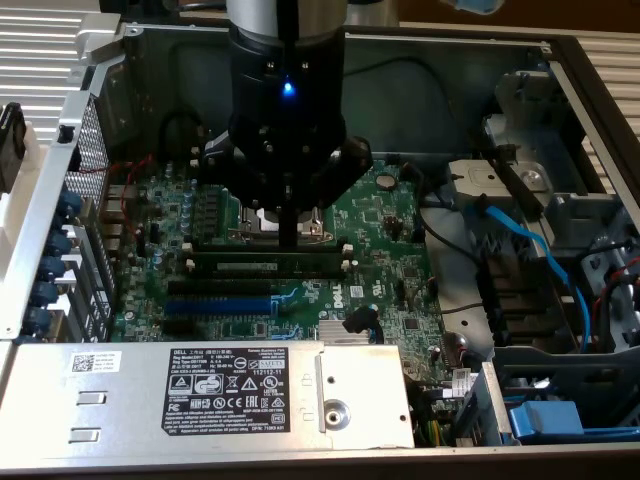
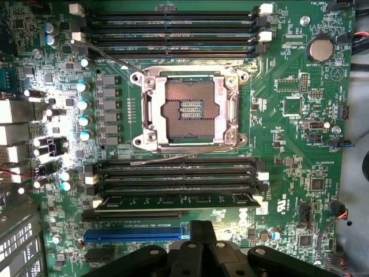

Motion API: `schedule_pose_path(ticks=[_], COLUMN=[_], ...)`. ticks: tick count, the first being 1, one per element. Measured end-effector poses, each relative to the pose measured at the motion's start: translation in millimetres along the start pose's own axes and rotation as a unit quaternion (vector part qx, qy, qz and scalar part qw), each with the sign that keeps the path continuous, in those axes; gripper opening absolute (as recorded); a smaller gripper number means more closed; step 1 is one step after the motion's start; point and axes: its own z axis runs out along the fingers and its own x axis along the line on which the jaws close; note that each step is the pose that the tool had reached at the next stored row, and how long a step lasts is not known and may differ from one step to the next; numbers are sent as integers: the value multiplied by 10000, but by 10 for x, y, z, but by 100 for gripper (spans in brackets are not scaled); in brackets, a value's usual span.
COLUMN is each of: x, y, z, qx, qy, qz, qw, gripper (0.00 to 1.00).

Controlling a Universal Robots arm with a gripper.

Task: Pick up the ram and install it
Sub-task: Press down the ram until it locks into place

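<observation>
Open PC case with the green motherboard [image 1: 390, 230] fills the scene, and the ram [image 2: 179, 200] already sits in the slot nearest the blue slot [image 2: 135, 234], with the gripper [image 1: 290, 238] pinched closed, holding nothing, its tip right over the stick.

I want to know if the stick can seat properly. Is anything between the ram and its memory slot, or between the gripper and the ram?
Nothing visible does. The long dark-green ram stick already lies along the black memory slot nearest the blue expansion slot, and the shut black gripper stands directly over it.
</observation>
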Motion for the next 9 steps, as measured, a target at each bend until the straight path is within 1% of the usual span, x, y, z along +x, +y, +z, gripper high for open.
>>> schedule_pose_path(ticks=[4,5,6,9], x=[-8,-8,-8,-9], y=[0,0,0,1], z=[-3,-3,-4,-3], qx=[1,2,3,-6], qy=[9,13,24,34], qz=[30,65,138,207], qw=[10000,10000,9999,9998], gripper=[10,10,10,10])
